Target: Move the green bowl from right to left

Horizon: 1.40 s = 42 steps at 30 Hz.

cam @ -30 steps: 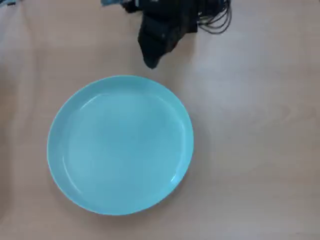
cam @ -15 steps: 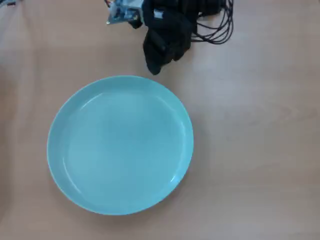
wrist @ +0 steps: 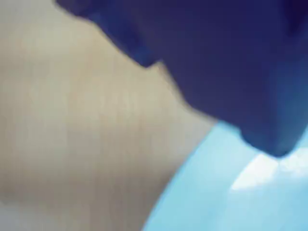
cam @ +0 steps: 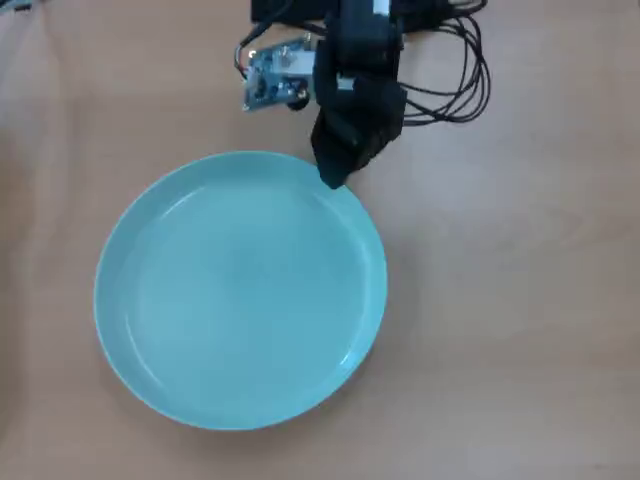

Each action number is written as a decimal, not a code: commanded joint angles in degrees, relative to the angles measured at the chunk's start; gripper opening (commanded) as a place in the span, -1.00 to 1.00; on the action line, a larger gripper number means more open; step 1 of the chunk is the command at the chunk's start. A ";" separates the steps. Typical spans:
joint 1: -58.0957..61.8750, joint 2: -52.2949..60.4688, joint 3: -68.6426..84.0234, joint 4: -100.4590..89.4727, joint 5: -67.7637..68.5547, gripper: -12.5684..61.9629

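Large round glossy pale turquoise bowl (cam: 240, 290) flat on light wooden surface (cam: 520, 300), left of centre in overhead view. At its upper right rim, black pincer (cam: 332, 178) tip; spread or pressed together, cannot tell. Behind, small circuit board (cam: 272, 82) and black cables (cam: 455, 75).

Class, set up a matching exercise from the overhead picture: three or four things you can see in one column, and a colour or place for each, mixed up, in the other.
Things:
1. green bowl
2. gripper
3. cables
4. table

Descriptions:
A. light wood surface
B. black loops at the top edge
C. pale turquoise, centre-left
D. black, tip at the bowl's upper rim

Pairs: 1-C, 2-D, 3-B, 4-A
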 commanded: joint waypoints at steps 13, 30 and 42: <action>-3.52 -8.53 -1.32 -10.63 0.70 0.01; -3.60 -10.37 1.93 -16.96 0.18 -0.71; -6.94 -10.11 1.49 -17.31 -6.86 -0.83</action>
